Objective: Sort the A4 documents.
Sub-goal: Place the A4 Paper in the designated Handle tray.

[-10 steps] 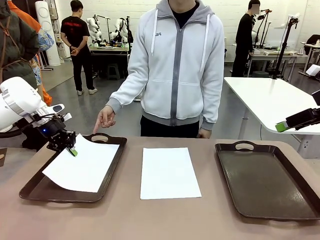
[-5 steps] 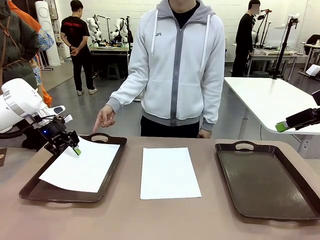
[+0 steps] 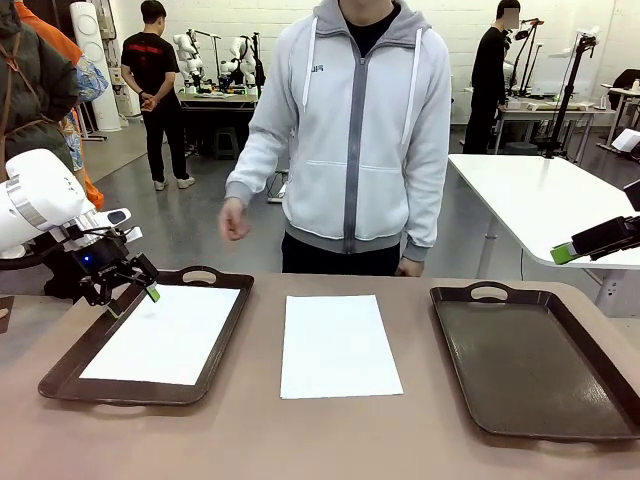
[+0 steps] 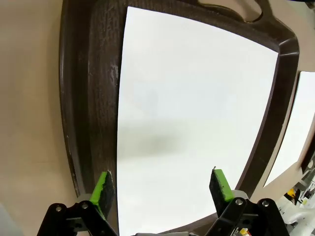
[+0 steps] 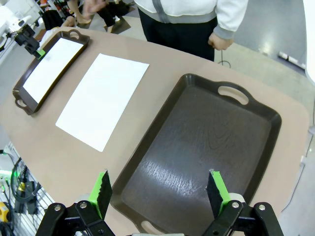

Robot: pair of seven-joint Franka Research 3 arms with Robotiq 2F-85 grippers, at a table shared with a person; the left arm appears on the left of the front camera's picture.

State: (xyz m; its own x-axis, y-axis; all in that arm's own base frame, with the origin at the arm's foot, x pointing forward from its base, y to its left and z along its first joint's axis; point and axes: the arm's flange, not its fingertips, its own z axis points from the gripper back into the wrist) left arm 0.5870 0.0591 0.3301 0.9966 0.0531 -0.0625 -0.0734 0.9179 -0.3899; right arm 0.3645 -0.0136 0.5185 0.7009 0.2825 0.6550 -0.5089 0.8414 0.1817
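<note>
One A4 document point(image 3: 165, 335) lies flat in the dark brown left tray point(image 3: 70, 365), touching no finger. My left gripper point(image 3: 130, 293) hovers open just above the tray's far-left corner. In the left wrist view this sheet point(image 4: 197, 113) spreads out beyond my left gripper point(image 4: 162, 187), whose green pads point(image 4: 103, 189) stand wide apart and empty. A second A4 document point(image 3: 338, 345) lies on the bare table in the middle. My right gripper point(image 3: 565, 253) hangs high at the far right. It is open point(image 5: 160, 189) above the empty right tray point(image 5: 197, 147).
A person in a grey hoodie stands at the far edge, with one hand point(image 3: 235, 218) raised above the table and the other point(image 3: 407, 267) at the edge. The right tray point(image 3: 535, 360) holds nothing. The right wrist view shows bare table around the middle sheet point(image 5: 103, 101).
My left gripper opened and let go of the sheet, which dropped flat into the left tray. The person's pointing hand drew back from the tray. The right arm stayed still.
</note>
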